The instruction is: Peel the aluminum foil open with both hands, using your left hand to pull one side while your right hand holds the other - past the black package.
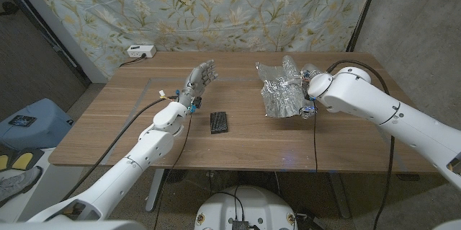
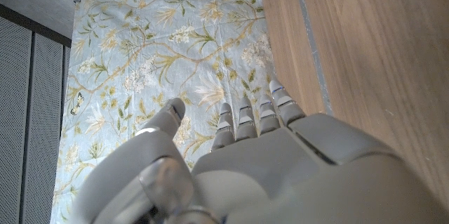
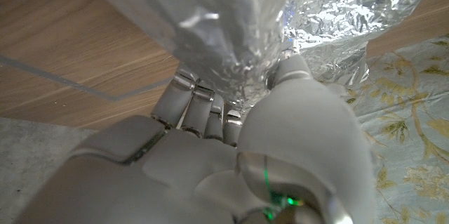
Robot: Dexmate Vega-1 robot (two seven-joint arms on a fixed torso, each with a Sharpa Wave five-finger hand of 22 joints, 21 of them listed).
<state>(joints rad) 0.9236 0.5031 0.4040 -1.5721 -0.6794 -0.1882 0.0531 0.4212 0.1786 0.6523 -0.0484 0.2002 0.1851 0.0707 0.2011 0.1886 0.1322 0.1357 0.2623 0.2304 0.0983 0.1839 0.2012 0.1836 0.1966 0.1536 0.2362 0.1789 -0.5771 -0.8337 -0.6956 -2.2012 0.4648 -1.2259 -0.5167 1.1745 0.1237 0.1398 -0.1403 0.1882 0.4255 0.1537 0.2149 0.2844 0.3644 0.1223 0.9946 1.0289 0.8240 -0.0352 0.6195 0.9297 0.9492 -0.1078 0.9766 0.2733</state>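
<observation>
Your right hand (image 1: 308, 94) has the aluminum foil (image 1: 282, 89) on the far right side of the table (image 1: 108, 125) — in the right wrist view the fingers (image 3: 193, 101) and thumb are closed around a crumpled fold of it, so that side looks held. The left hand (image 1: 199, 83) is the one lagging: it's raised over the middle of the table, fingers spread and holding nothing, well apart from the foil. The black package (image 1: 219, 122) lies nearer you, between the two arms.

So I'd say you're at the stage where the hold is set but the pull hasn't started. Next move, as I read it — bring the left hand right to the foil's free edge, pinch it, then pull left past the black package while the right hand stays firm.
</observation>
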